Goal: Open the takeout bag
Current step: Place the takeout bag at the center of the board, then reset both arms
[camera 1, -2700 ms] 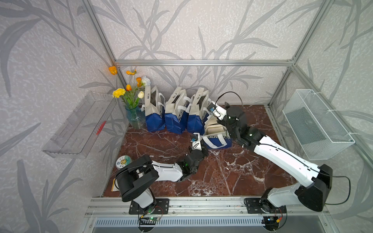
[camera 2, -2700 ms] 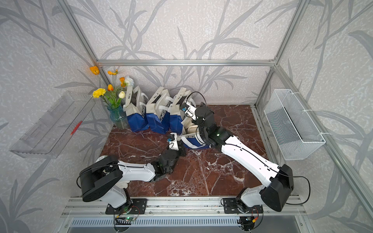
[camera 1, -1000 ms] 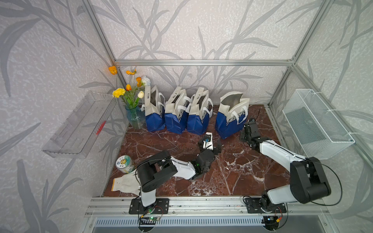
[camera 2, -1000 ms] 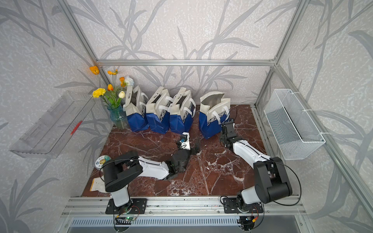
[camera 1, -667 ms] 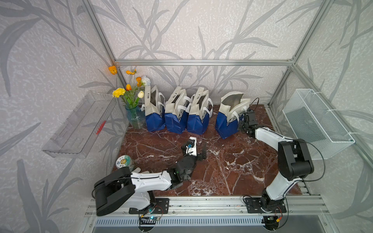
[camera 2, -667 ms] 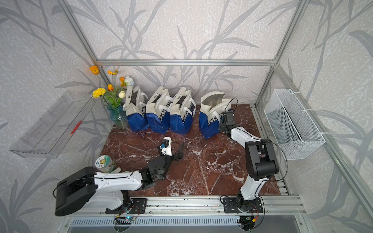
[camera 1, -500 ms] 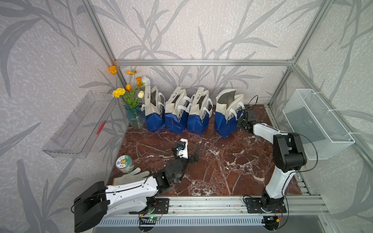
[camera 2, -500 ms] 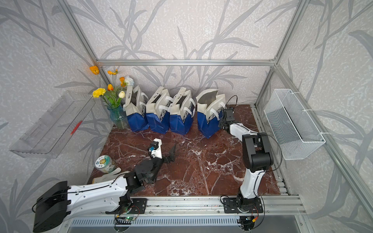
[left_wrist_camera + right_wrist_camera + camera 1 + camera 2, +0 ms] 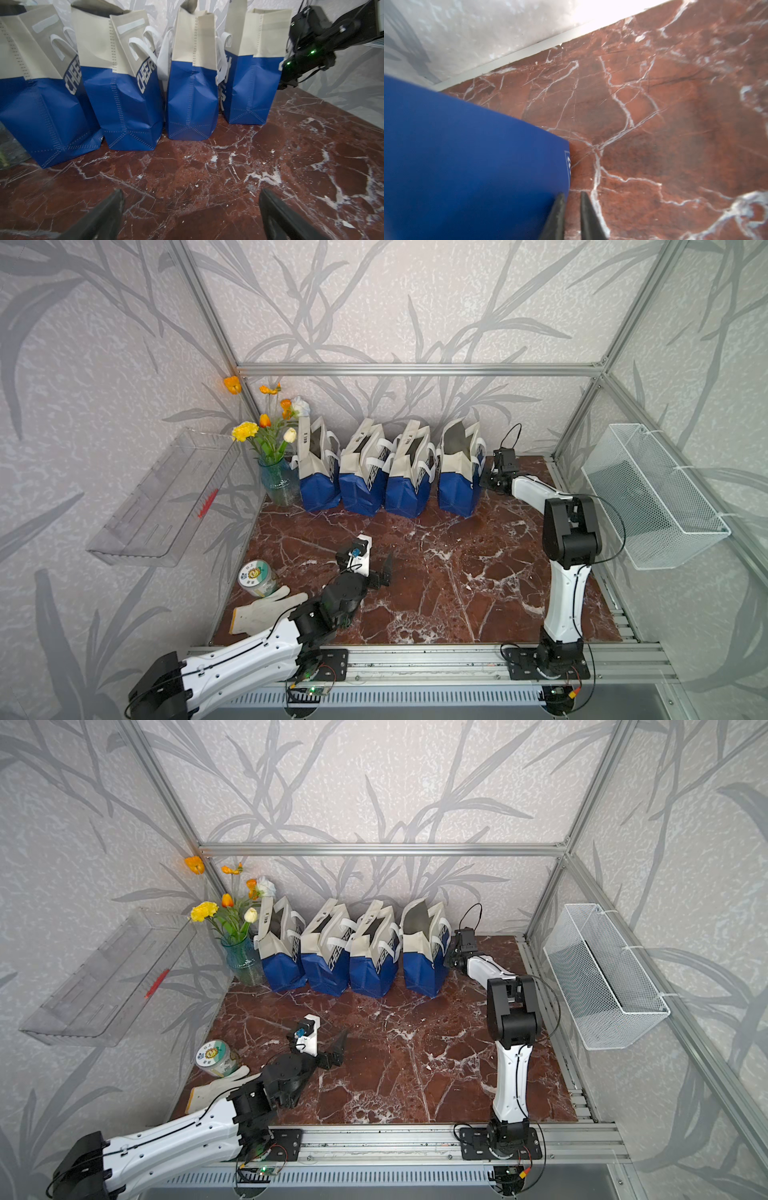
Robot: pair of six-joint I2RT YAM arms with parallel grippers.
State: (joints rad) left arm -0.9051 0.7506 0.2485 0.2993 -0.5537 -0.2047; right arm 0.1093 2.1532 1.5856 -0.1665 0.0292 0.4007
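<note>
Fingers (image 9: 559, 216) of right gripper (image 9: 572, 195) barely parted, thin gap, nothing between, blue side of takeout bag (image 9: 457, 485) just left of them, bag upright, far right end of bag row (image 9: 361, 485), left gripper (image 9: 191, 196) spread wide, empty, nearer.

Right wrist view: the blue-and-cream non-woven takeout bag (image 9: 467, 155) shows only its blue lower wall, blurred, just beside the right gripper (image 9: 572, 194) — its top and handles lie outside the frame. Whether the near finger (image 9: 559, 207) touches it cannot be judged.

Left wrist view: the black fingers (image 9: 112, 207) of the left gripper (image 9: 191, 192) are cropped at their roots. Ahead and to one side of them, the end bag (image 9: 31, 116) and a clear glass vase (image 9: 8, 149) are cut by the edge.

In both top views, a white knitted work glove (image 9: 257, 610) lies partly hidden under the left arm (image 9: 266, 639), behind the fingers.
</note>
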